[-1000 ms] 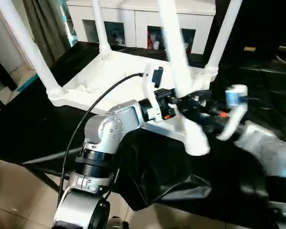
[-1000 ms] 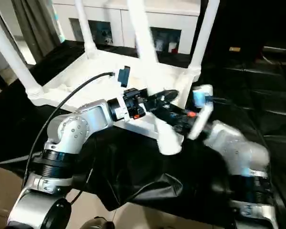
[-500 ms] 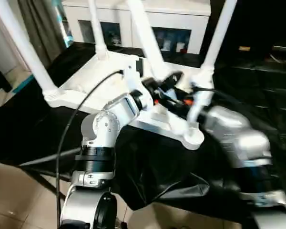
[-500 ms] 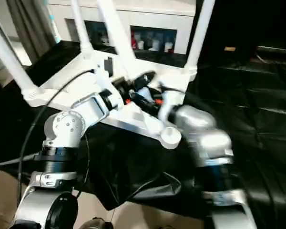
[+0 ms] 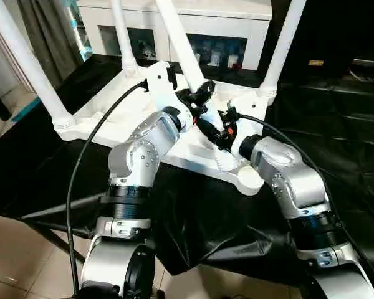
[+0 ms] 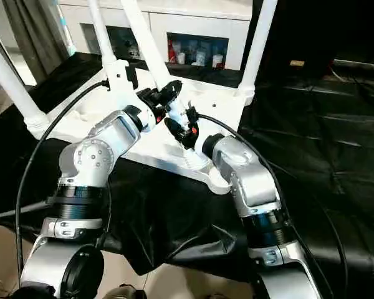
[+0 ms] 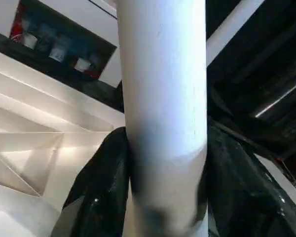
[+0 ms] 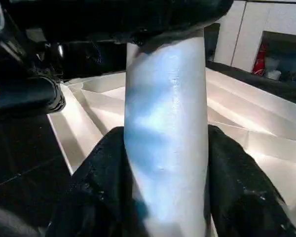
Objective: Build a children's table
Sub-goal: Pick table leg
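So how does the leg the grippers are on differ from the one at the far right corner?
The gripped leg leans, its threaded foot short of the empty near socket; the far right leg stands straight in its socket. The left gripper and right gripper clamp the first; the second stands free. Both are white tapering tubes.

Home-like room: white glass-door cabinet (image 5: 193, 28) with knick-knacks, grey curtain (image 5: 47, 31), tiled floor (image 5: 25, 261), black-draped tabletop (image 5: 336, 124).
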